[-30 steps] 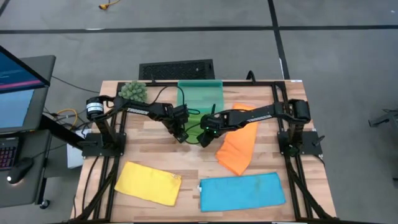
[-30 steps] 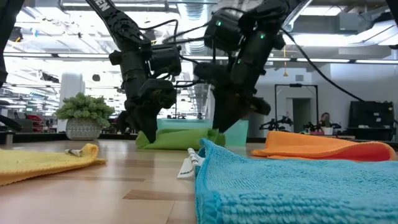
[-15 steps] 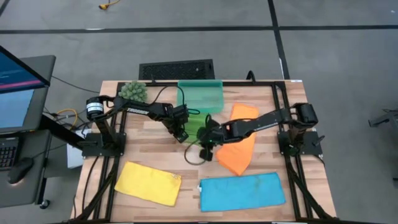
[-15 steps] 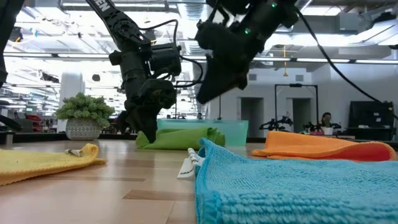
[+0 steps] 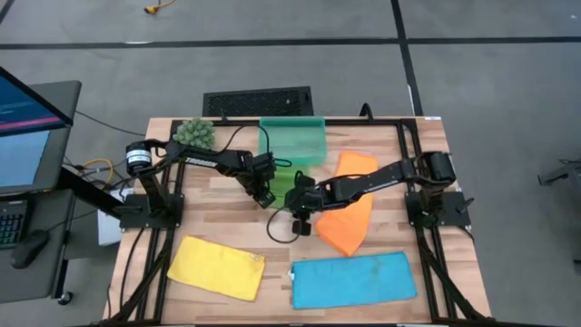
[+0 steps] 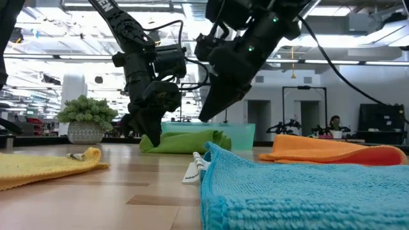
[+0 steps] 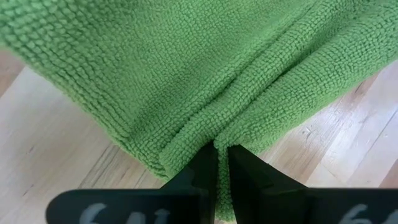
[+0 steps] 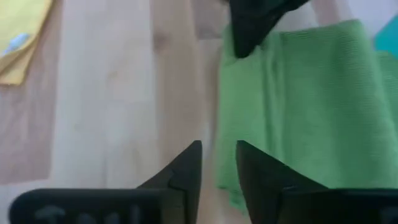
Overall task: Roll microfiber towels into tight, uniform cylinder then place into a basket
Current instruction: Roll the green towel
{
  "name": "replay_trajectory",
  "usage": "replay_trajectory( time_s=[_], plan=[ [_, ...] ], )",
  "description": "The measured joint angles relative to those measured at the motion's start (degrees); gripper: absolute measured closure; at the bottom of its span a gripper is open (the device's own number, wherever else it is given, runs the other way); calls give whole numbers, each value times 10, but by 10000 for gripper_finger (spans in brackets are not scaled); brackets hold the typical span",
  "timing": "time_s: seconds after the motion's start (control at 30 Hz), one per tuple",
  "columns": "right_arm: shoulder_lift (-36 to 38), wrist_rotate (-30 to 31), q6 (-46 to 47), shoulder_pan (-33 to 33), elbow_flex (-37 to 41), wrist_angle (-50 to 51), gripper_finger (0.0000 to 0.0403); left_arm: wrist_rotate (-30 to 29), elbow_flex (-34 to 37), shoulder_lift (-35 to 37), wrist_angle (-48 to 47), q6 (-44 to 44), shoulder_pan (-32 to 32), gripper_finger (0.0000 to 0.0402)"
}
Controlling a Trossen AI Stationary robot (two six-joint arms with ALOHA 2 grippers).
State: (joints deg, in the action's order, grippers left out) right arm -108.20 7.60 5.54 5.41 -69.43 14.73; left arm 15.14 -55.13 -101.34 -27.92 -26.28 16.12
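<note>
My left pincer (image 7: 216, 163) pinching green towel (image 7: 186, 74) fold, towel's long axis running toward table's far edge, right pincer (image 8: 217, 163) raised, slightly spread, empty

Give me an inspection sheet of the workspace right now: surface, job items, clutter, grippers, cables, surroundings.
Surface: wooden table, bare between cloths.
Job's things: green towel partly folded in front of the basket; orange towel, yellow towel and blue towel lie flat, unrolled.
Clutter: plant ball at the back left corner.
Grippers: left gripper shut on the green towel's edge; right gripper raised above the table, slightly apart, holding nothing.
Cables: a dark cable loop hangs under the right arm.
Surroundings: monitor to the left; grey floor.
</note>
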Motion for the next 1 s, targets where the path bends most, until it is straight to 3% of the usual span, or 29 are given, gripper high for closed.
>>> replay_trajectory(
  time_s=[0.1, 0.23, 0.37, 0.67, 1.0],
  plan=[
    [0, -9, -20, -8, 0, -7, 253, 1, 0, 0, 0, 0, 0, 384],
    [-3, -69, -95, -11, 0, -8, 208, 3, 0, 0, 0, 1, 0, 384],
    [-22, -60, -130, -10, 3, 8, 182, 10, 0, 0, 0, 12, 0, 384],
    [-36, 0, -136, -14, 0, -8, 176, 15, 0, 0, -3, 22, 0, 384],
    [-71, -23, -130, -33, -4, -24, 180, 23, 0, 0, -4, 69, 0, 384]
  ],
)
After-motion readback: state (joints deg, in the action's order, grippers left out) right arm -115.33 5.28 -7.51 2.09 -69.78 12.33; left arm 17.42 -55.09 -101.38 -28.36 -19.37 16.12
